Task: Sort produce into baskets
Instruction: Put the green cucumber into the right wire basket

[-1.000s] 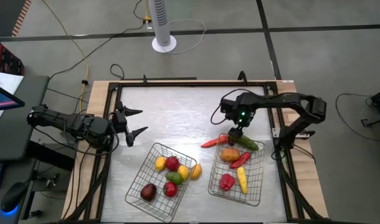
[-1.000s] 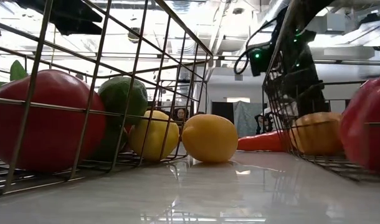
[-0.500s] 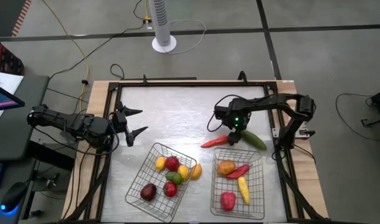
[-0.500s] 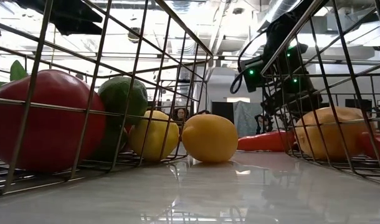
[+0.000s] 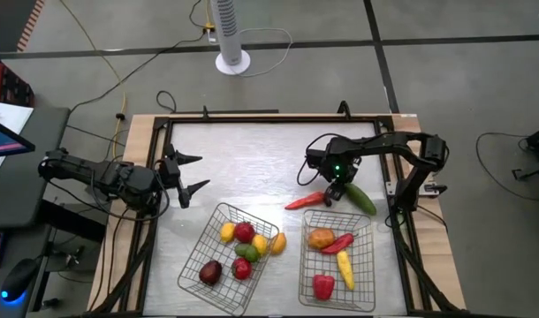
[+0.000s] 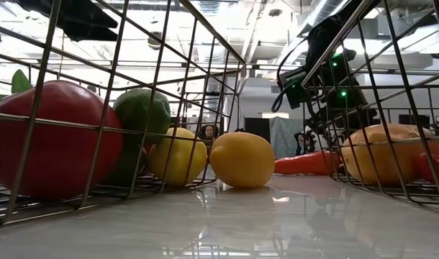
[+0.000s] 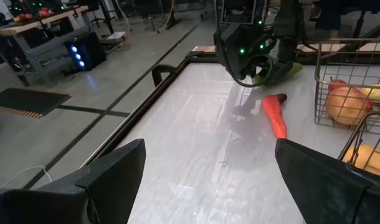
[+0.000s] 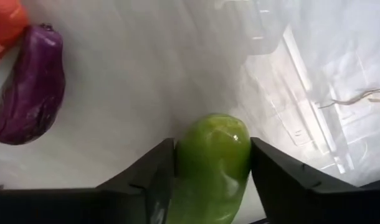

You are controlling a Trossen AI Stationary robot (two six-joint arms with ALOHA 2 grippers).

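Two silver wire baskets stand near the front: the left one (image 5: 218,256) holds several round pieces, the right one (image 5: 367,265) an orange piece, a red chili, a yellow piece and a red piece. My right gripper (image 5: 337,191) is shut on the green cucumber (image 5: 360,200), just beyond the right basket's far rim. A red chili (image 5: 302,202) lies on the table next to it. A purple piece (image 8: 28,93) lies close by. My left gripper (image 5: 201,172) is open and empty at the table's left. My right gripper pinches the cucumber near one end (image 8: 210,140), one finger on each long side. The fingers (image 8: 159,180) come from above and lie across it. The rest of the cucumber runs toward the table's right, past the basket's far rim. I cannot tell whether it is clear of the table.
A yellow-orange round piece (image 5: 277,241) lies on the table between the two baskets, against the left basket's side; it also shows in the low view (image 6: 241,160). The table has a raised dark frame (image 5: 252,117). There is bare tabletop at the far left half.
The right basket with its contents has slid toward the table's near edge, so the cucumber that overlapped its far rim is now just beyond it. My right gripper has come down slightly and closed on the cucumber.
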